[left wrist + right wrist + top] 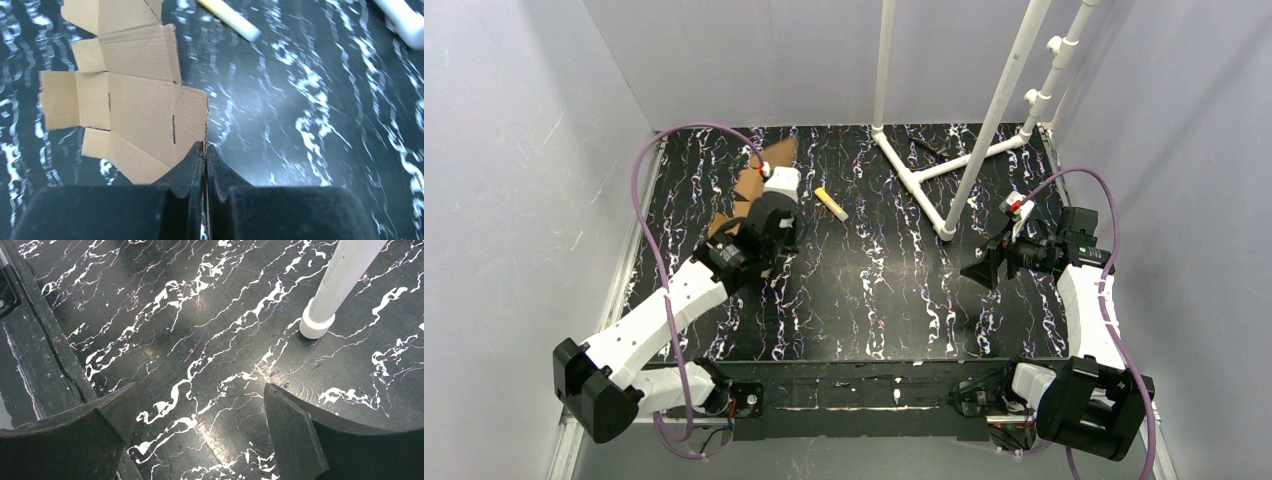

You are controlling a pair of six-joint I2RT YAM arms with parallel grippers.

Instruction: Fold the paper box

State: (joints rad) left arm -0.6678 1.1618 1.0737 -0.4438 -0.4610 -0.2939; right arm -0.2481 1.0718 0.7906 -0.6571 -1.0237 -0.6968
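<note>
Left gripper is pinched tight on the near right edge of the paper box, a flat sheet spreading away and leftward from the jaws on the left of the table. Carry the whole sheet quickly by that edge, keeping the pinch square to avoid tearing. Right gripper stands wide and empty, well apart.

Black white-veined table; white pipe frame standing far right; small yellow stick lying far centre.
</note>
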